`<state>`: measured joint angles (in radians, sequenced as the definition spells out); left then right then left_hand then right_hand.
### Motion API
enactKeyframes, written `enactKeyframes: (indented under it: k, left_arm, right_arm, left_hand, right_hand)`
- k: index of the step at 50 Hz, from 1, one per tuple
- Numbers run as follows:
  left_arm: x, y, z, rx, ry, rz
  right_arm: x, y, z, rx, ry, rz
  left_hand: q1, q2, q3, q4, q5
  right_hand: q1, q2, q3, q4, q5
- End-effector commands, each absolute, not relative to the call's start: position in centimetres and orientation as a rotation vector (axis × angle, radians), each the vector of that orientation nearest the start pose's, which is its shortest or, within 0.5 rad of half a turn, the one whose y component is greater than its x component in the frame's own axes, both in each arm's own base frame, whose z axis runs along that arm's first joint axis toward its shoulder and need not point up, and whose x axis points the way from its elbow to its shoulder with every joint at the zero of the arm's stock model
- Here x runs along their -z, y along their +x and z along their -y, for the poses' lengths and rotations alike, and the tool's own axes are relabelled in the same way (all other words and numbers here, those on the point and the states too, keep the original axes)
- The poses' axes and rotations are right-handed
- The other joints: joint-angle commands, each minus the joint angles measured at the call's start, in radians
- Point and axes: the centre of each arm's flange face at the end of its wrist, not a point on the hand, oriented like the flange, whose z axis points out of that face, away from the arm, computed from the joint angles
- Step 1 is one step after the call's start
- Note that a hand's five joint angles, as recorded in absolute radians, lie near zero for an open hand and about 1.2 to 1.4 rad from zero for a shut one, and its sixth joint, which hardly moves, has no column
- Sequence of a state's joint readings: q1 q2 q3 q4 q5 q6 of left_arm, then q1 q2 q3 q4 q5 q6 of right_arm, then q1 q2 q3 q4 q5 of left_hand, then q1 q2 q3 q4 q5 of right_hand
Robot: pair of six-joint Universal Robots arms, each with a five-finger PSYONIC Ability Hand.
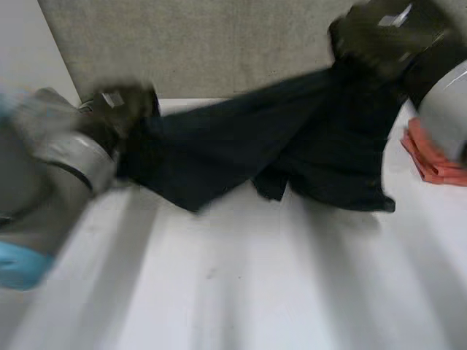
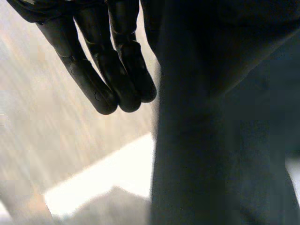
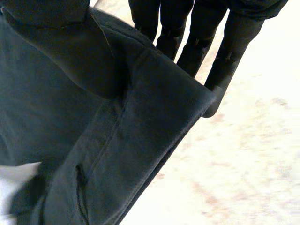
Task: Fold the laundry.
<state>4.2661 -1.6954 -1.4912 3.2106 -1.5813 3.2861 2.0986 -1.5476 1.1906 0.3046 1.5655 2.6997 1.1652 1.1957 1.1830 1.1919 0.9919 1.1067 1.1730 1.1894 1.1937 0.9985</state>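
One dark garment [image 1: 241, 146] is hanging stretched between both hands over the white counter [image 1: 255, 277]. Higher up, the right hand [image 1: 379, 36] is pinching a hemmed edge between thumb and fingers [image 3: 187, 51] — the left hand [image 1: 120, 106] at the other end is gripping too. An orange cloth [image 1: 434, 160] is lying near the right arm.

Lab setup: white table [image 1: 241, 292], grey partition [image 1: 197, 44]

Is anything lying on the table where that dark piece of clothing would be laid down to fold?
Nothing visible does. The right hand pinches an edge of the dark garment, the left hand is at its other end, and the white table below is bare. An orange cloth lies aside by the right arm.
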Motion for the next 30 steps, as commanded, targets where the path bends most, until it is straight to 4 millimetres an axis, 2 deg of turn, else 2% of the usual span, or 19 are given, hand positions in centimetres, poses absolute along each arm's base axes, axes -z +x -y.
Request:
enactKeyframes:
  k: [1, 2, 5, 6, 9, 12, 13, 15, 20, 23, 26, 27, 30]
  left_arm:
    - [-40.9, -23.8, 20.3, 2.725, 0.707, -1.938]
    - [-42.2, -23.4, 19.8, 2.739, 0.704, -1.928]
    - [-43.8, -22.7, 19.6, 2.755, 0.674, -1.918]
    - [-45.0, -22.3, 19.5, 2.781, 0.644, -1.899]
    - [-47.0, -21.8, 20.2, 2.84, 0.583, -1.838]
    - [-47.1, -22.0, 21.9, 2.833, 0.571, -1.854]
    - [-46.9, -22.2, 23.3, 2.816, 0.553, -1.864]
    - [-46.3, -22.5, 24.9, 2.792, 0.548, -1.893]
    - [-42.8, -24.6, 29.2, 2.699, 0.605, -2.031]
    - [-37.7, -26.5, 32.6, 2.561, 0.671, -2.171]
    - [-34.6, -27.5, 34.4, 2.495, 0.715, -2.219]
    - [-32.7, -28.1, 35.7, 2.481, 0.737, -2.224]
    - [-30.4, -29.0, 37.6, 2.499, 0.767, -2.185]
  right_arm:
    - [-44.7, 24.0, 18.3, 2.362, -0.935, -1.78]
    - [-45.8, 23.6, 18.0, 2.387, -0.926, -1.757]
    - [-47.0, 23.0, 17.7, 2.419, -0.905, -1.738]
    - [-47.7, 22.8, 17.6, 2.437, -0.892, -1.723]
    - [-48.4, 22.6, 17.5, 2.448, -0.86, -1.708]
    - [-48.3, 22.7, 17.9, 2.433, -0.844, -1.713]
    - [-47.8, 23.0, 18.4, 2.408, -0.838, -1.732]
    - [-47.0, 23.4, 19.3, 2.373, -0.835, -1.765]
    - [-43.0, 24.6, 23.2, 2.245, -0.789, -1.907]
    - [-38.7, 25.8, 26.6, 2.174, -0.724, -2.012]
    - [-36.3, 26.8, 28.2, 2.168, -0.707, -2.02]
    - [-34.7, 27.6, 29.2, 2.178, -0.697, -2.0]
    - [-32.6, 29.2, 30.7, 2.221, -0.696, -1.93]
  left_hand:
    - [0.231, 0.201, 0.213, 0.204, 0.23]
    - [0.231, 0.201, 0.213, 0.204, 0.23]
    - [0.231, 0.201, 0.213, 0.204, 0.23]
    - [0.231, 0.201, 0.213, 0.204, 0.23]
    - [0.231, 0.201, 0.213, 0.204, 0.23]
    - [0.231, 0.201, 0.213, 0.204, 0.23]
    - [0.231, 0.201, 0.213, 0.204, 0.23]
    - [0.231, 0.201, 0.213, 0.204, 0.23]
    - [0.231, 0.201, 0.213, 0.204, 0.23]
    - [0.231, 0.201, 0.213, 0.204, 0.23]
    - [0.231, 0.201, 0.213, 0.204, 0.23]
    - [0.231, 0.201, 0.213, 0.204, 0.23]
    - [0.231, 0.201, 0.213, 0.204, 0.23]
  right_hand:
    - [0.29, 0.223, 0.207, 0.203, 0.223]
    - [0.29, 0.223, 0.207, 0.203, 0.223]
    - [0.29, 0.223, 0.207, 0.203, 0.223]
    - [0.29, 0.223, 0.207, 0.203, 0.223]
    - [0.29, 0.223, 0.207, 0.203, 0.223]
    - [0.29, 0.223, 0.207, 0.203, 0.223]
    - [0.29, 0.223, 0.207, 0.203, 0.223]
    - [0.29, 0.223, 0.207, 0.203, 0.223]
    - [0.29, 0.223, 0.207, 0.203, 0.223]
    - [0.29, 0.223, 0.207, 0.203, 0.223]
    - [0.29, 0.223, 0.207, 0.203, 0.223]
    - [0.29, 0.223, 0.207, 0.203, 0.223]
    - [0.29, 0.223, 0.207, 0.203, 0.223]
